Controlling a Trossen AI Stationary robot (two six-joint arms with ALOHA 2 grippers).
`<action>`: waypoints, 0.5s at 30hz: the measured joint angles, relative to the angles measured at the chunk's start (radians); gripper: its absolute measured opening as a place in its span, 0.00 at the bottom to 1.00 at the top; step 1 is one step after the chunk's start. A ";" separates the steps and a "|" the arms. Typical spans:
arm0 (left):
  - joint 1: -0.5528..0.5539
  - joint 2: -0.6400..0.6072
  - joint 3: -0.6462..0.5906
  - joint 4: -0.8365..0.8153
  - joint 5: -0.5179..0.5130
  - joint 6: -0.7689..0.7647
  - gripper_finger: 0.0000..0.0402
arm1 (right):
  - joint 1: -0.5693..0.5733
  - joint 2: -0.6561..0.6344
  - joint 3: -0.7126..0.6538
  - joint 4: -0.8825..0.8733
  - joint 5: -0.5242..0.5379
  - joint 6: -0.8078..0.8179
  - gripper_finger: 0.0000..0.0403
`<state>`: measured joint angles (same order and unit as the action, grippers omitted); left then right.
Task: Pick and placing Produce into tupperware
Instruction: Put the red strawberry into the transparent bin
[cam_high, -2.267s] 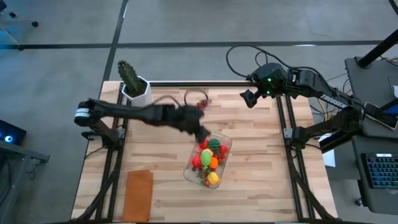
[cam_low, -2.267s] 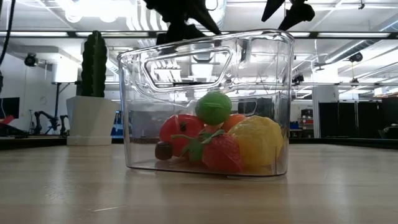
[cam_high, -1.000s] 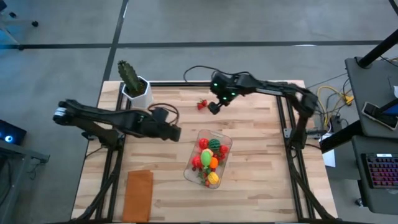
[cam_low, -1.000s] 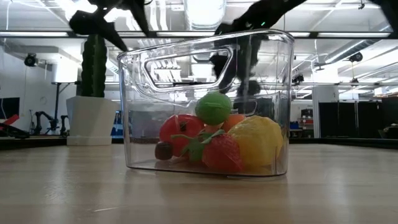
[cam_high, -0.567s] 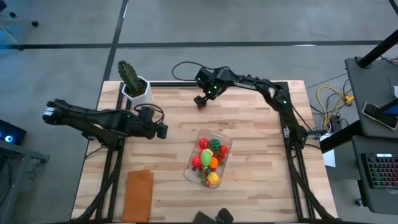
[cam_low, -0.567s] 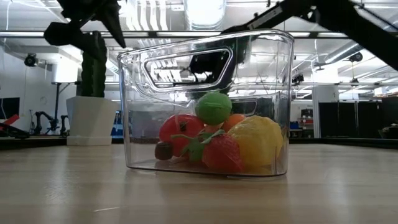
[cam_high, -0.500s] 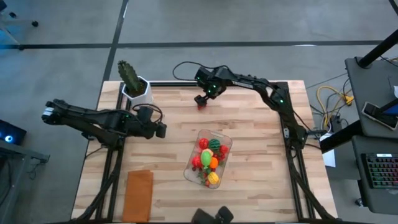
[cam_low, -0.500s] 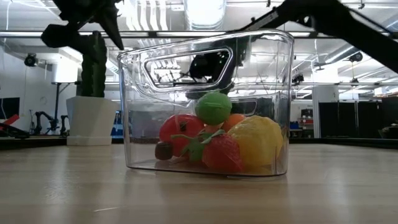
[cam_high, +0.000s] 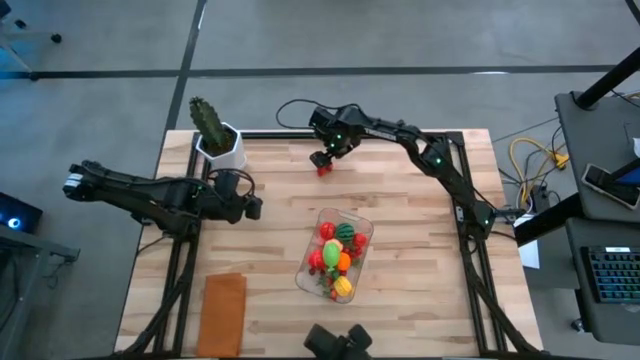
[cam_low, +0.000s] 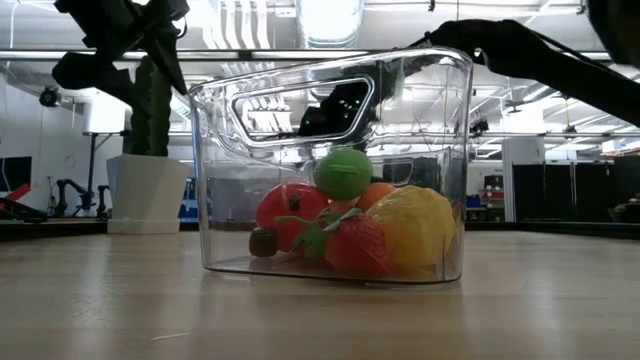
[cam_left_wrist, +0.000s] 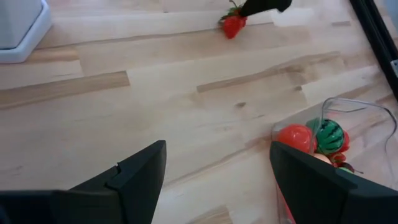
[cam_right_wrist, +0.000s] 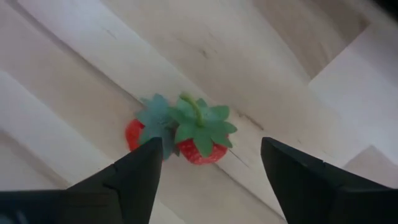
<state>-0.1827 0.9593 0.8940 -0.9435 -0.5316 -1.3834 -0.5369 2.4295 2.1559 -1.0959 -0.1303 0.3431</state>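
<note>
The clear tupperware (cam_high: 356, 226) stands near the table's middle and holds several pieces of produce (cam_low: 345, 215): red, green, orange and yellow. Two red strawberries with green leaves (cam_right_wrist: 180, 134) lie side by side on the wood near the far edge (cam_high: 322, 170). My right gripper (cam_right_wrist: 211, 149) hangs open right over them, pointing down, one strawberry between its fingers and the other partly under one finger. My left gripper (cam_high: 253, 208) waits open over the table's left part, with nothing between its fingers (cam_left_wrist: 217, 152).
A green cactus in a white pot (cam_high: 215, 135) stands at the far left corner. A flat orange-brown rectangle (cam_high: 224, 313) lies at the near left. A dark object (cam_high: 335, 342) shows at the near edge. Bare wood lies between the strawberries and the tupperware.
My right gripper has swung toward the table's left and come down over the strawberries. My left gripper has drawn back from the tupperware toward the table's left edge. The tupperware and its produce have stayed put.
</note>
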 joint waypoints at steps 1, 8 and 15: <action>0.000 -0.001 -0.001 0.000 0.000 0.000 0.68 | 0.000 0.004 -0.007 -0.001 0.000 0.000 0.65; 0.000 0.000 -0.003 0.000 0.000 0.001 0.68 | 0.000 0.011 -0.021 0.019 0.001 -0.002 0.61; 0.000 -0.001 -0.004 0.000 0.001 0.001 0.68 | 0.000 0.011 -0.027 0.037 0.005 -0.001 0.56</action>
<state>-0.1829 0.9585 0.8902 -0.9435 -0.5309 -1.3823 -0.5373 2.4401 2.1286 -1.0585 -0.1252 0.3420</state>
